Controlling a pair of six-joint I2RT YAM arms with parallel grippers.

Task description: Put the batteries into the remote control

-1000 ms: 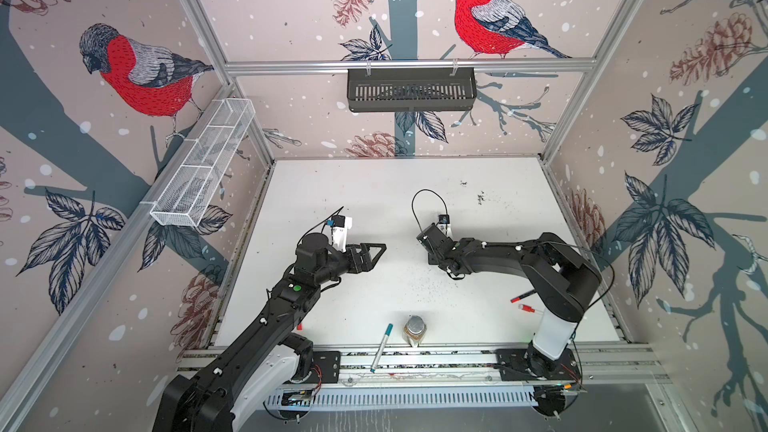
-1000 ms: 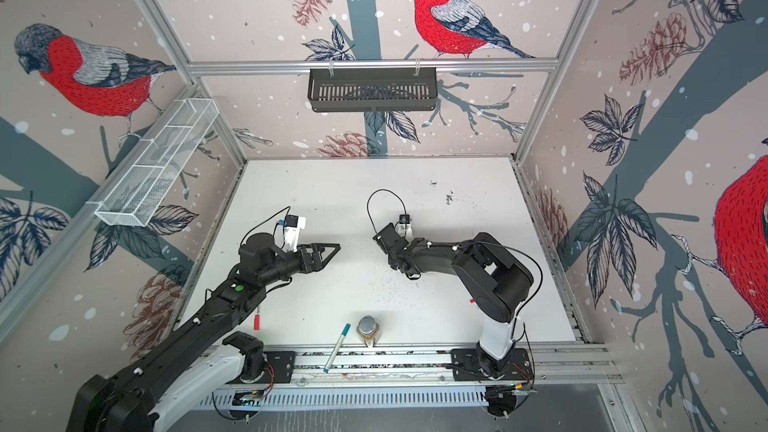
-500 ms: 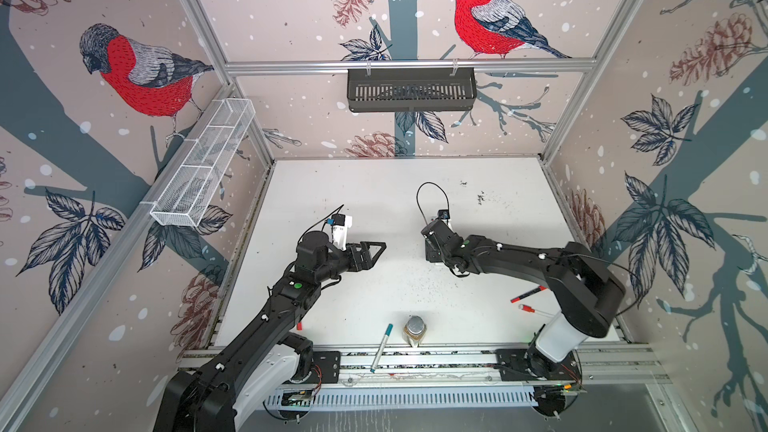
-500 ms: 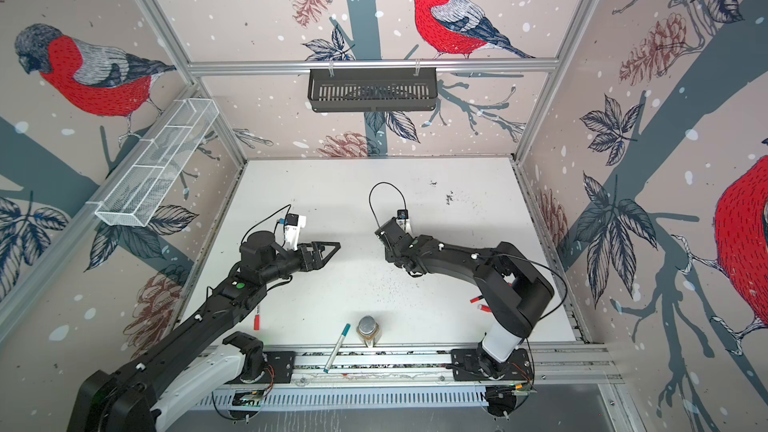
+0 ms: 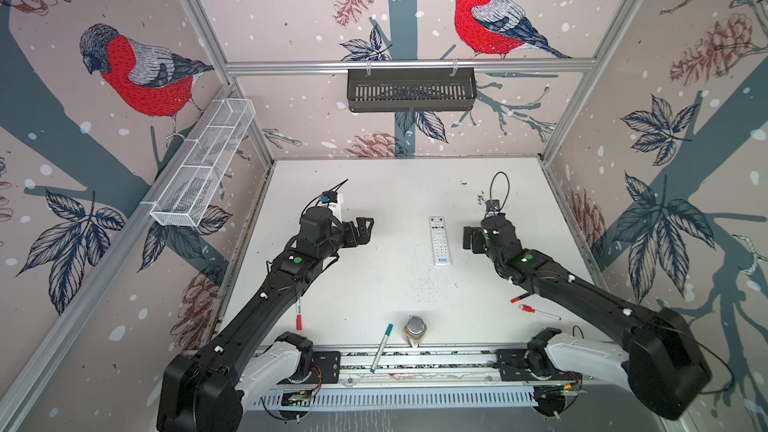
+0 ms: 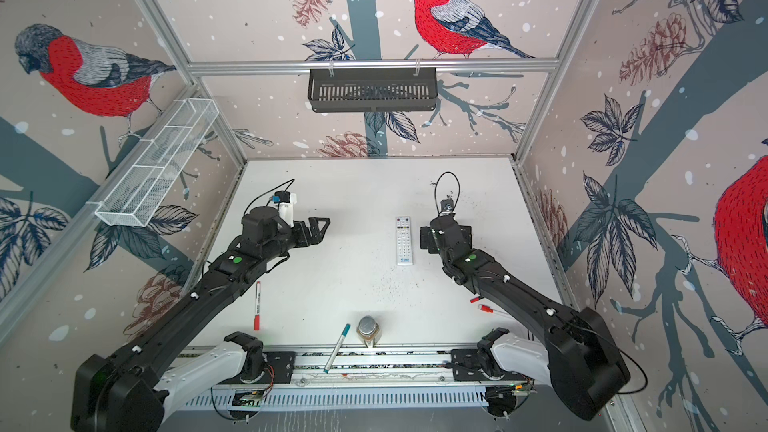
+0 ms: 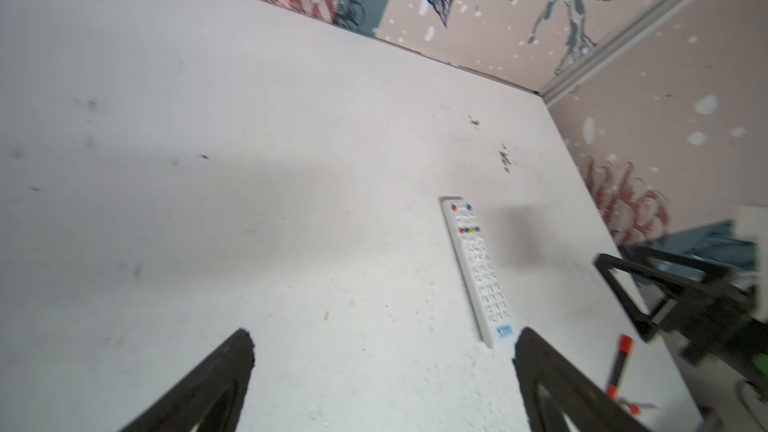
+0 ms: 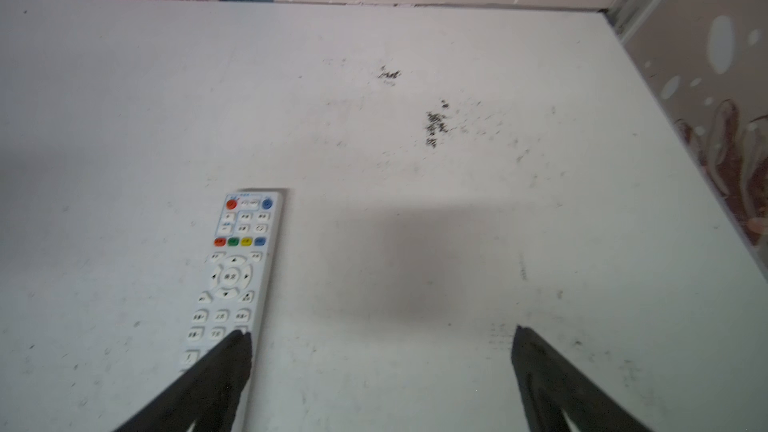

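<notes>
On the white, crumb-speckled table (image 5: pixel 374 292), a jar (image 5: pixel 414 328) and a teal pen (image 5: pixel 382 344) sit at the front edge. The remote control (image 5: pixel 439 240) lies buttons up, right of centre. The left gripper (image 5: pixel 365 231) and the right gripper (image 5: pixel 467 238) both stand wide apart and empty, the right one just beside the remote. Bird-patterned walls (image 5: pixel 299 126) stand behind.

The remote control (image 5: pixel 439 241) lies on the table (image 5: pixel 395 193) between the left gripper (image 5: pixel 363 229) and the right gripper (image 5: pixel 468 238), nearer the right; at the front edge, a pen (image 5: pixel 381 346) lies just left of a jar (image 5: pixel 414 331)
</notes>
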